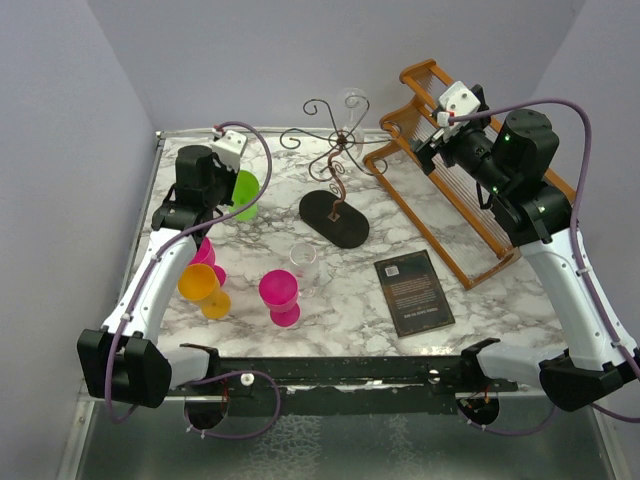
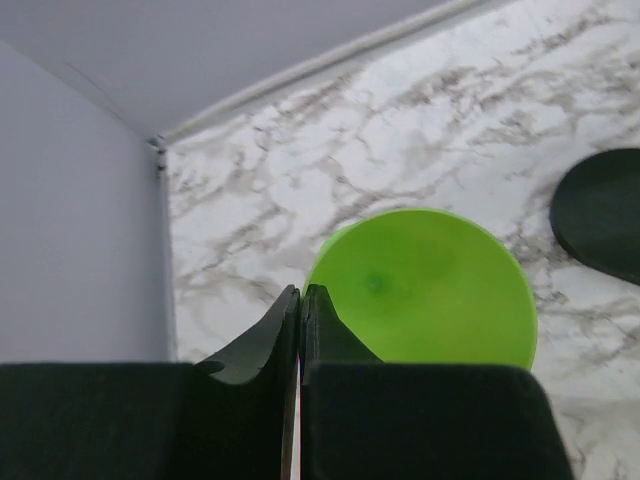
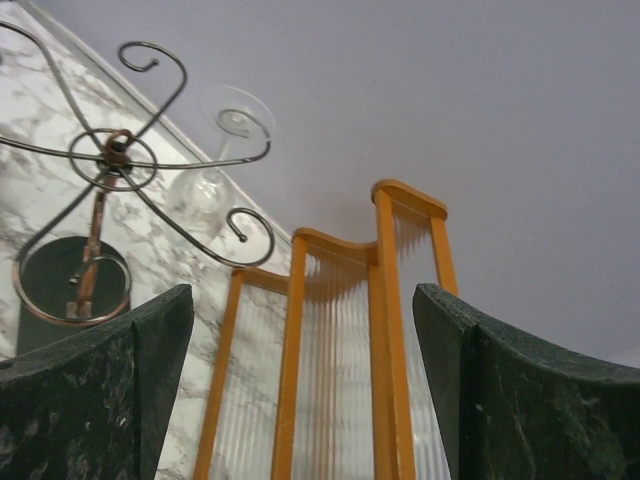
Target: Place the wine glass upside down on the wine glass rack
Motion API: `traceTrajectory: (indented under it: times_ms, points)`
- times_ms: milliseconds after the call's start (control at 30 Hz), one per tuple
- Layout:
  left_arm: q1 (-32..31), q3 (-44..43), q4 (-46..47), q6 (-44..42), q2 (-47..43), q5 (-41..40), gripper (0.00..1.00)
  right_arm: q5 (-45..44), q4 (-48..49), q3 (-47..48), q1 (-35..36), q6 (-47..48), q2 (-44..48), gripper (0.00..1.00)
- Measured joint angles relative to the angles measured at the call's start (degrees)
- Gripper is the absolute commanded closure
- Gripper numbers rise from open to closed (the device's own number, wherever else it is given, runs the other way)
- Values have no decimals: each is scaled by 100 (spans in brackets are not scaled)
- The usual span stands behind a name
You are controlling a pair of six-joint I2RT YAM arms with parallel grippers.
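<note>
The clear wine glass [image 3: 198,190] hangs foot up and bowl down, its stem caught in a curl of the wire rack [image 1: 334,218], so the job looks done. The right gripper [image 3: 300,300] is spread wide and empty beside it, over the wooden dish rack [image 3: 385,320], likely to avoid knocking the glass. The left gripper [image 2: 300,300] is pressed together on the rim of a green cup [image 2: 430,290], holding it up off the table.

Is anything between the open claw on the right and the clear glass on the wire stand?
Nothing visible does. The open right gripper hovers over the wooden dish rack, with only air toward the wine glass hanging foot-up on the wine glass rack.
</note>
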State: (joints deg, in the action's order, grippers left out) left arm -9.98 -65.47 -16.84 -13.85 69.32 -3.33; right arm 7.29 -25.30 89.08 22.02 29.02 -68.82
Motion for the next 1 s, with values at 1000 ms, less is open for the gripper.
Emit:
traceTrajectory:
  times_ms: [1000]
  points:
    - [-13,-3779,297,3755,662,2732,100,909,-295,555,-39,-804,-411,17]
